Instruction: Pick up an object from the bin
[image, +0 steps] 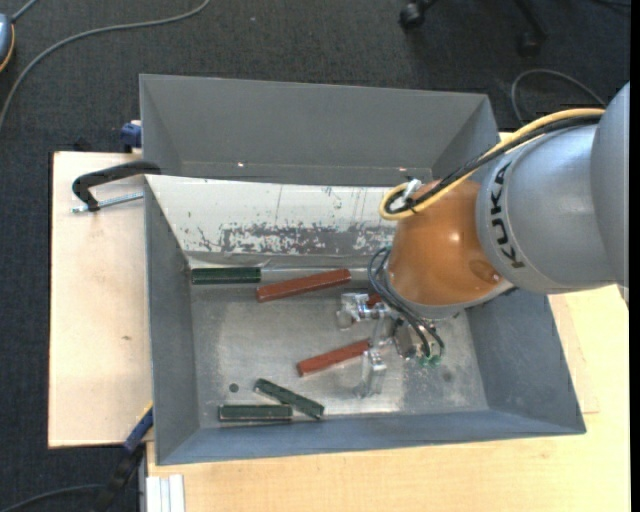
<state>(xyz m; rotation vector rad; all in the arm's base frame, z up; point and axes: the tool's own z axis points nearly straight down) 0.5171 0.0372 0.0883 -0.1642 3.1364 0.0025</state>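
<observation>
Near the middle of the bin (165, 330), the end effector (364, 342) sits low with its fingers apart astride the right end of a short red-brown stick (325, 360), so the grasp looks imminent, calling for a square close, then a lift.

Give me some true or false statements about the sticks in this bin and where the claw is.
1. The claw is at the right end of the middle red stick. True.
2. The other red stick lies along the front wall of the bin. False: it lies by the back wall.
3. The front dark green sticks lie left of the claw. True.
4. The back-left stick is blue. False: it is dark green.
</observation>
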